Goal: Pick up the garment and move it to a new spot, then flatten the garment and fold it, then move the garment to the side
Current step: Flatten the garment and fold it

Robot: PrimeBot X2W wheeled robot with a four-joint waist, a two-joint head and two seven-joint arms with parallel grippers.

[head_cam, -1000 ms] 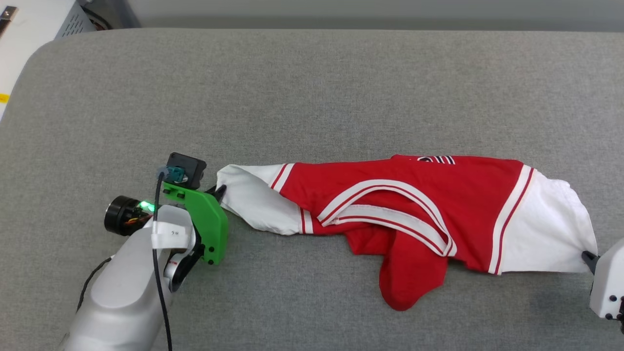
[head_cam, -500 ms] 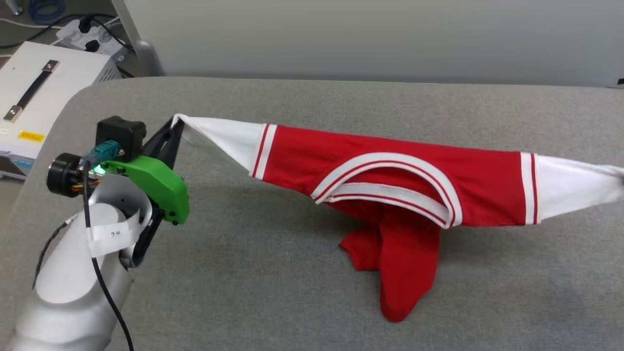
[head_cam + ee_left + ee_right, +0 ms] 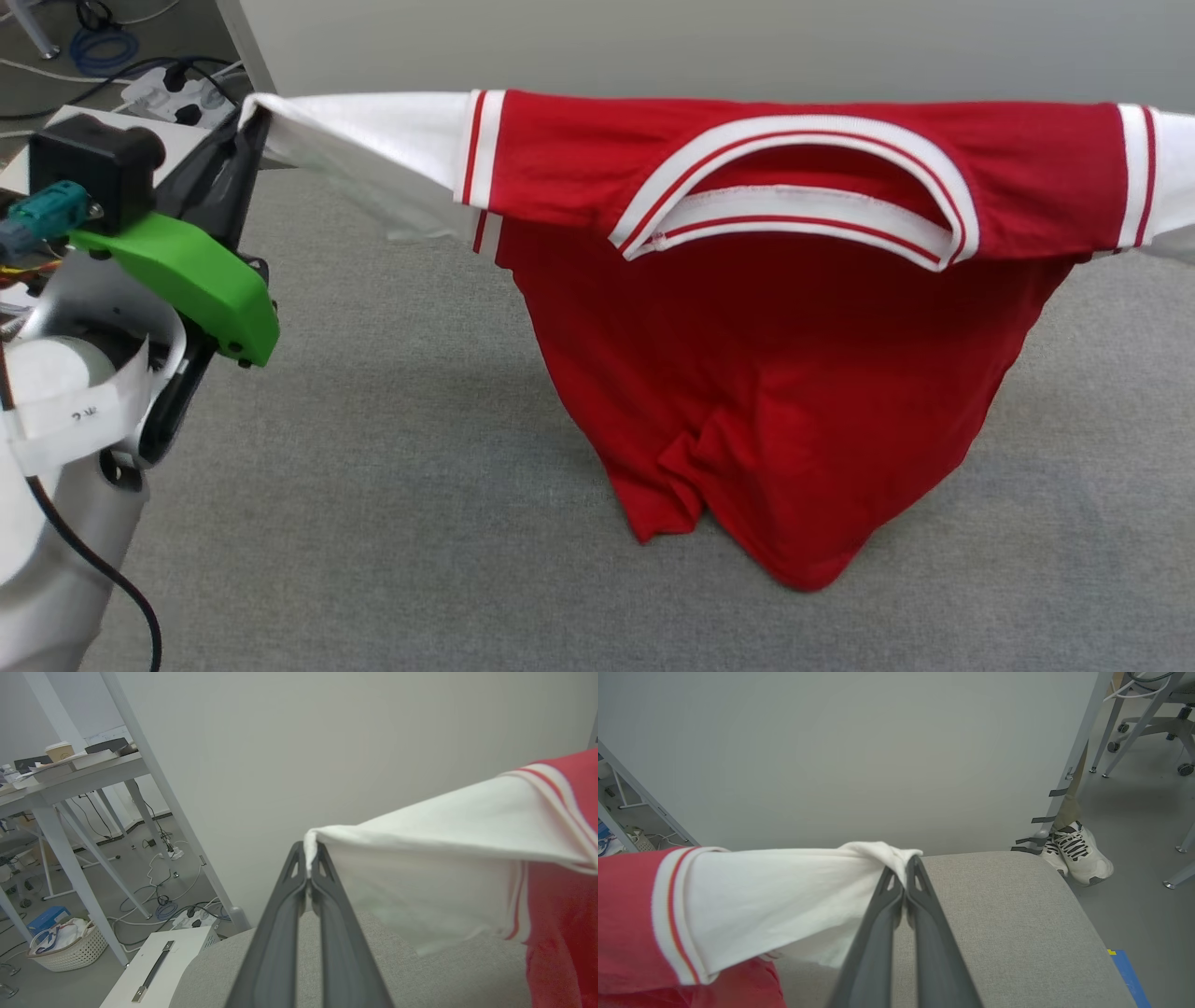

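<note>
Holding the red T-shirt (image 3: 775, 373) stretched aloft by its white sleeve tips, left hand (image 3: 308, 858) and right hand (image 3: 905, 865) each raised and clamped on one, hem low over the wide grey surface (image 3: 373, 523), wall (image 3: 653, 47) close behind its far edge.

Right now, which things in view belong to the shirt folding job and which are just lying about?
Job: red garment; left gripper and right gripper, jaws shut on its white sleeves; grey padded table.
Lying about: white case, floor cables, laundry basket, paper cup, a person's shoes.
</note>
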